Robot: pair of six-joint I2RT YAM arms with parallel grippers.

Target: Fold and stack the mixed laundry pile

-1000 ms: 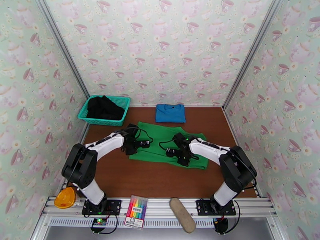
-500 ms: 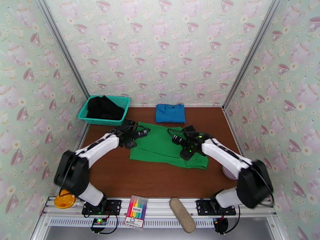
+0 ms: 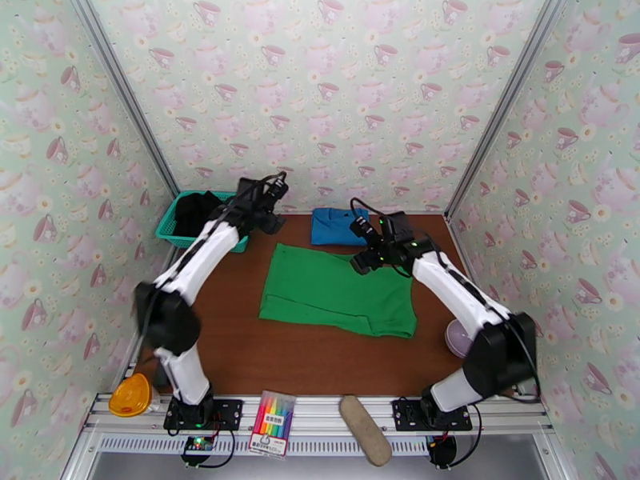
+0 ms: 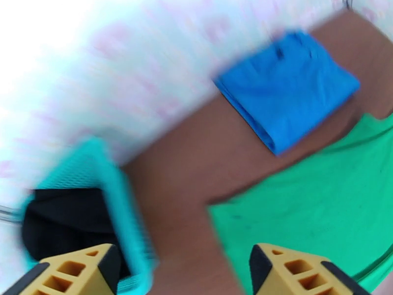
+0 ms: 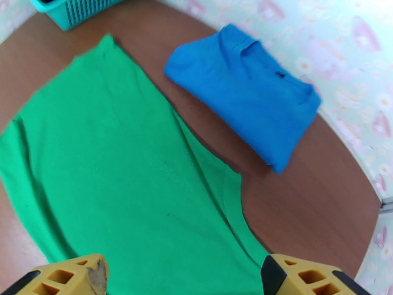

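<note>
Backdrop: teacup-and-teapot wallpaper on three walls, aluminium frame posts, brown tabletop [image 3: 320,358].
Green garment [image 3: 336,291]: spread flat mid-tabletop, sleeve notch on its far-right edge, neither gripper touching it.
Blue garment [image 3: 341,226]: folded to a rectangle at the back wall, just beyond the green one, with a narrow strip of tabletop between them.
Black garment [image 3: 194,211]: bunched inside the teal basket [image 3: 178,237] in the back-left corner.
Left gripper [image 4: 181,266]: fingers spread wide with nothing between them. It is raised above the gap between the basket and the green garment.
Right gripper [image 5: 184,271]: fingers spread wide and empty. It is raised above the far-right part of the green garment, near the blue one.
Writing: the colour-striped pack [image 3: 272,422] on the front rail carries print too small to read. The dark neck tag [image 5: 280,74] on the blue garment is unreadable.
Top view adds: orange object [image 3: 132,395] at the rail's left end, tan oblong pad [image 3: 365,440] on the rail, pale round thing [image 3: 456,339] at the tabletop's right edge beside the right arm.
Right wrist adds: the blue collar opening and creases across the green cloth.
Left wrist adds: black cloth against the basket's mesh wall; the frame is motion-blurred.
</note>
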